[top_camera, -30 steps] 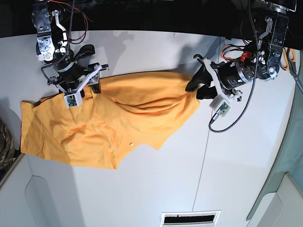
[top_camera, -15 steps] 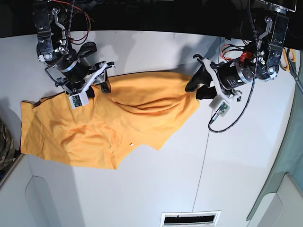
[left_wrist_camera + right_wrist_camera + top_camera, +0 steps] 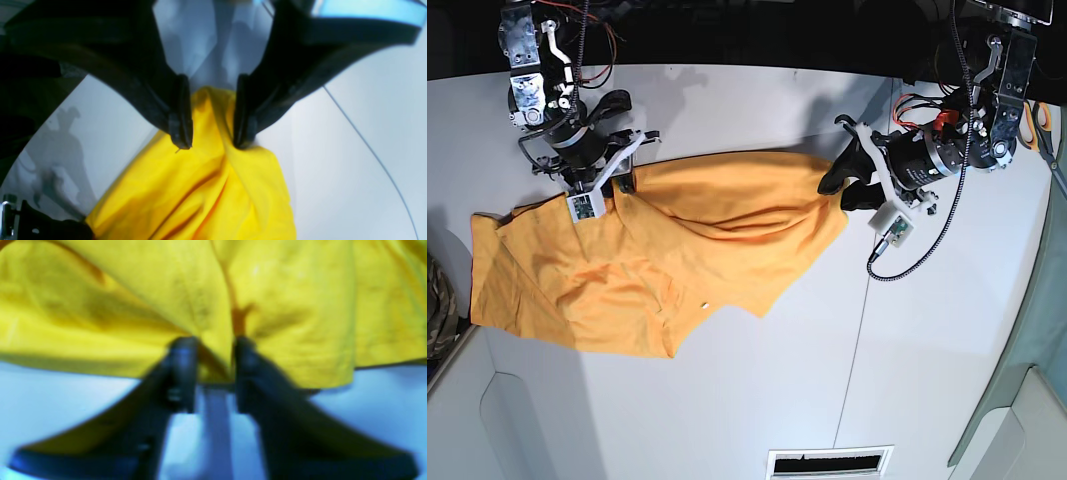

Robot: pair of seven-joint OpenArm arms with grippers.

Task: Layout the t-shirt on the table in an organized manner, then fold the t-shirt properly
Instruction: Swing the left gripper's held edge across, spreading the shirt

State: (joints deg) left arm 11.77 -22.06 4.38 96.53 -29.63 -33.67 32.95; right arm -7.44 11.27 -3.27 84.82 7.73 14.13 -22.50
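Clearly the t-shirt [image 3: 657, 265] is light, limp and wrinkly, sprawled across the white tabletop [image 3: 757, 400]. The left claw [image 3: 209, 128] pinches a bunched corner; the right claw [image 3: 213, 366] pinches the far hem. Corners and hems give the best hold.

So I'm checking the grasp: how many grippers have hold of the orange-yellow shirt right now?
2. The left gripper pinches the wrinkled orange-yellow cloth t-shirt at its edge nearest that arm; the right gripper has closed on the far edge at the other end.
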